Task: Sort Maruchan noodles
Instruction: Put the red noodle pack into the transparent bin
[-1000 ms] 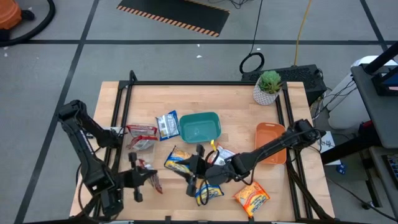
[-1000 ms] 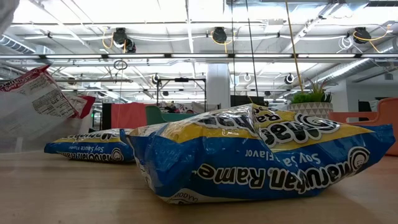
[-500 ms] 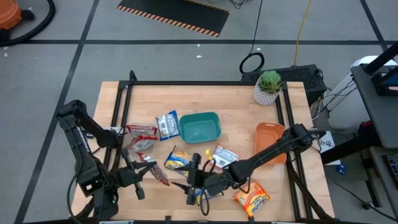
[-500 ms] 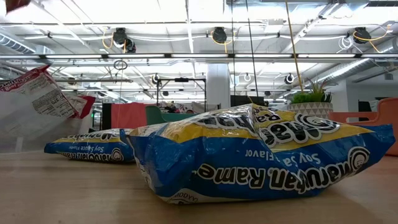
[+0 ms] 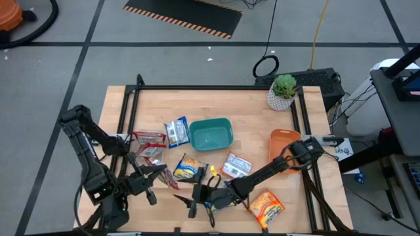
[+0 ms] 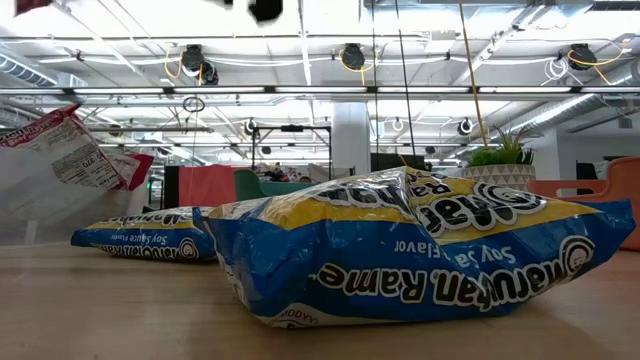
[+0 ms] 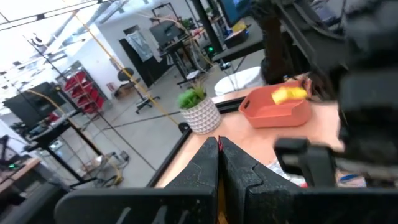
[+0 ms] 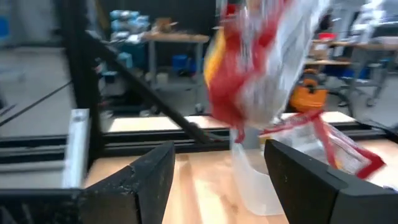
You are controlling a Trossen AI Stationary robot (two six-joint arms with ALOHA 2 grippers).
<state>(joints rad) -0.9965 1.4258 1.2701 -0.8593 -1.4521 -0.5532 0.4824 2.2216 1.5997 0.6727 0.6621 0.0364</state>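
Wooden table [image 5: 216,105] framed by black rails, packets scattered across the near half.

Left arm reaching in from the near left corner; left gripper [image 5: 156,174] clenched on a dark red packet [image 5: 168,178], fingers [image 7: 205,168] pressed flat together in the left wrist view. Same packet seen blurred and hanging clear of the tabletop in the right wrist view [image 8: 261,62].

Right arm stretched low across the table from the right edge; right gripper [image 5: 199,198] released, fingers [image 8: 149,180] spread wide, nothing between them, just beside a blue-and-yellow packet [image 5: 222,202] near the front edge (touching or not, cannot tell).

Teal bin [image 5: 211,122] at table centre. Orange tray [image 5: 283,140] toward the right rail, a yellow item on the right arm in front of it in the left wrist view. Potted plant [image 5: 283,92] at the far right corner.

Remaining noodles:
- second blue-and-yellow packet [image 5: 189,167] in front of the bin
- orange packet [image 5: 266,206] near the front right
- white packet [image 5: 236,165] between bin and tray
- silver-and-blue packet [image 5: 176,131] touching the bin's left side
- two red-and-white packets [image 5: 149,139] further left, one overlapping the other
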